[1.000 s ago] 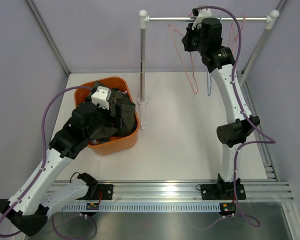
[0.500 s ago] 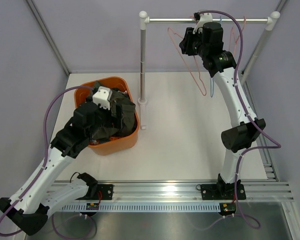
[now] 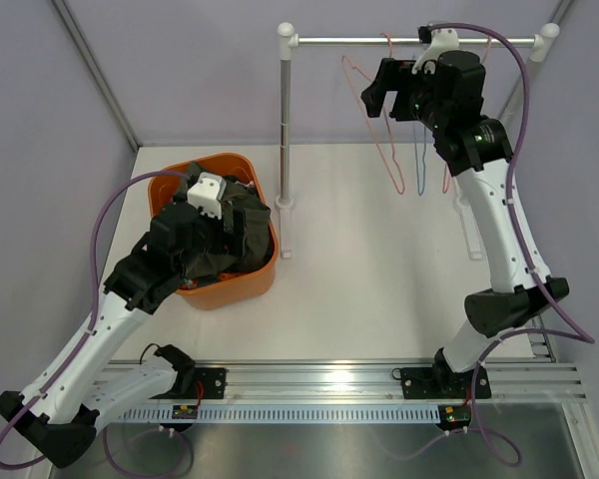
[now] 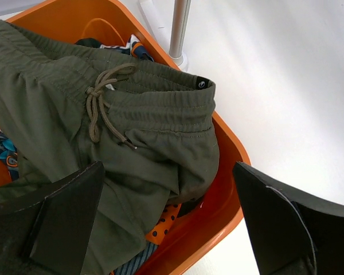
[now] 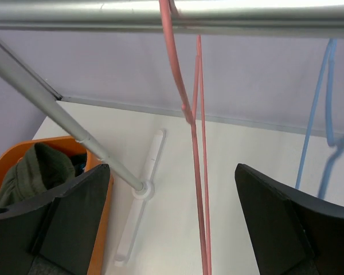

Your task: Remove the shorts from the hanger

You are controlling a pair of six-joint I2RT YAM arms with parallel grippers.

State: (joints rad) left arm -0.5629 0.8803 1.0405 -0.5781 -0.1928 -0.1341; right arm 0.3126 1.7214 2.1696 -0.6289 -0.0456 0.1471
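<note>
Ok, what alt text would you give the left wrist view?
Olive-green drawstring shorts lie heaped in an orange bin, on top of patterned clothes. The open left pincer hovers over them.

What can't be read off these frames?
- Whatever lies under the shorts in the orange bin: left wrist view, the fabric covers it.
- Lower end of the pink hanger: right wrist view, cut off by the bottom edge.
- Lower end of the blue hanger: right wrist view, behind a gripper finger.
- Number of hangers on the rail: top view, the wires are thin and the right arm is in front.
</note>
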